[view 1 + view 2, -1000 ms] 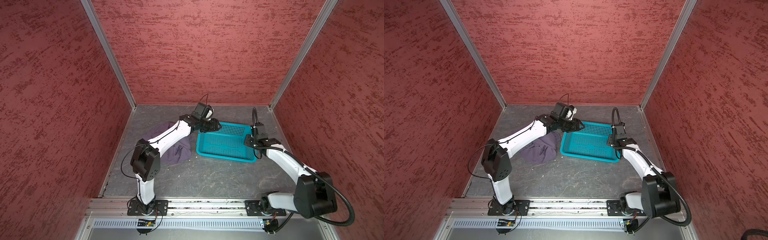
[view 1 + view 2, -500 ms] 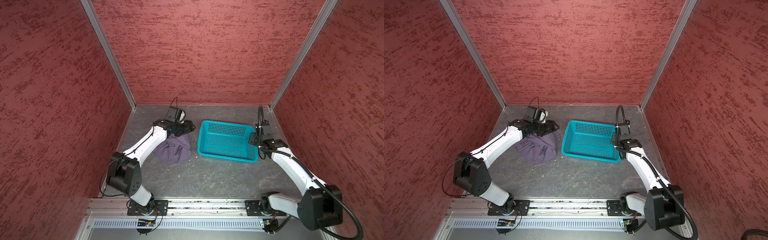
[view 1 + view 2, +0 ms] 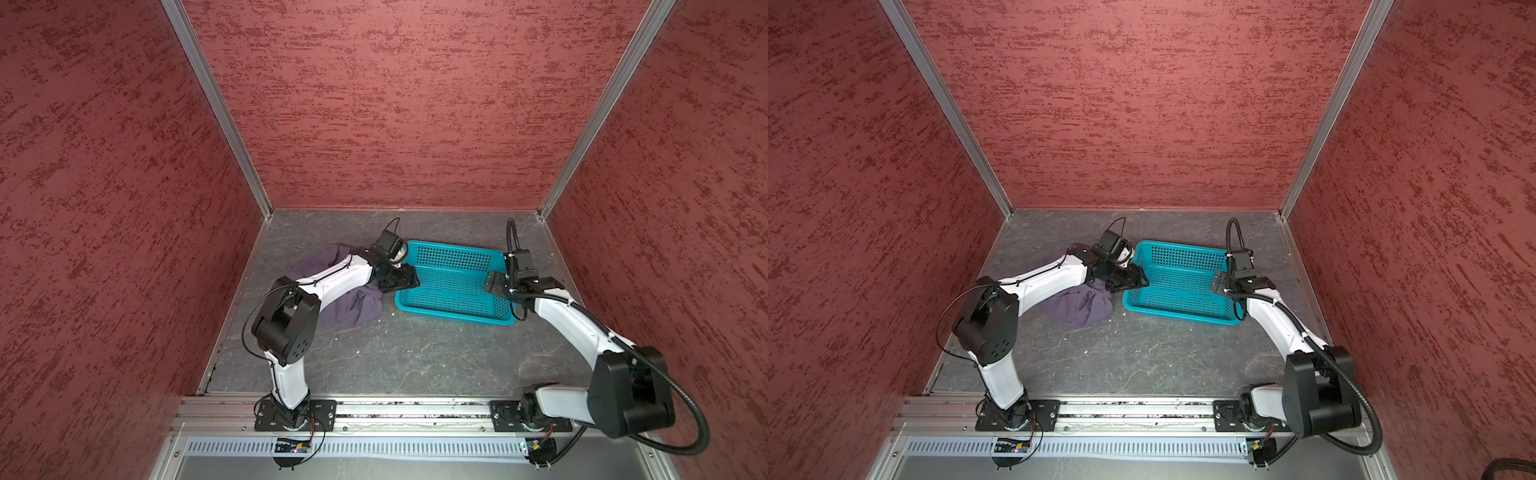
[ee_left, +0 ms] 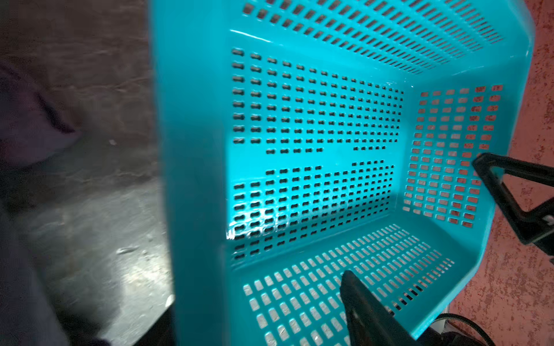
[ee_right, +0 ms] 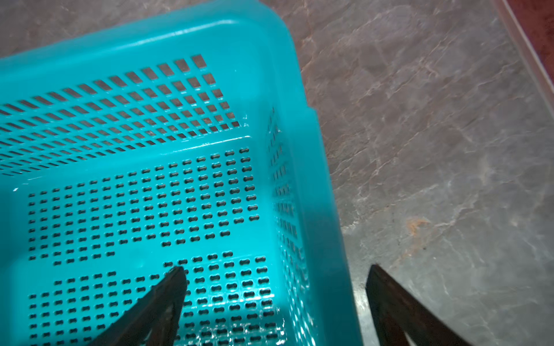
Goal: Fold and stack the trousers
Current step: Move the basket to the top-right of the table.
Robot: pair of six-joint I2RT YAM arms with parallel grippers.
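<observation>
Top views are both showing a booth closed in on three sides by red, rough-textured walls [image 3: 395, 104], with aluminium posts [image 3: 216, 108] running down the two back corners. A grey tabletop [image 3: 395, 361], veined like stone, is forming the floor, and a few pale specks [image 3: 357, 351] are lying on it. A metal rail [image 3: 415, 409] is running along the near edge and carrying both arm bases.

The trousers [image 3: 353, 307] are lying in a crumpled purple heap on the tabletop, just beside the left end of a teal perforated basket [image 3: 453, 318]. The left arm [image 3: 332, 282] is reaching across above them.

The left gripper [image 4: 413, 215] is hanging over that end of the basket. In the left wrist view its fingers [image 4: 368, 314] are standing well apart, with nothing pinched between them. The trousers are showing there only as a purple blur at the edge.

The right gripper [image 5: 275, 269] is hovering at the basket's opposite end with its jaws spread wide and gripping nothing. One finger is sitting over the basket's inside and the other over bare tabletop, with the rim passing between them. A rust-coloured stain [image 5: 416, 223] is marking the tabletop near that end.
</observation>
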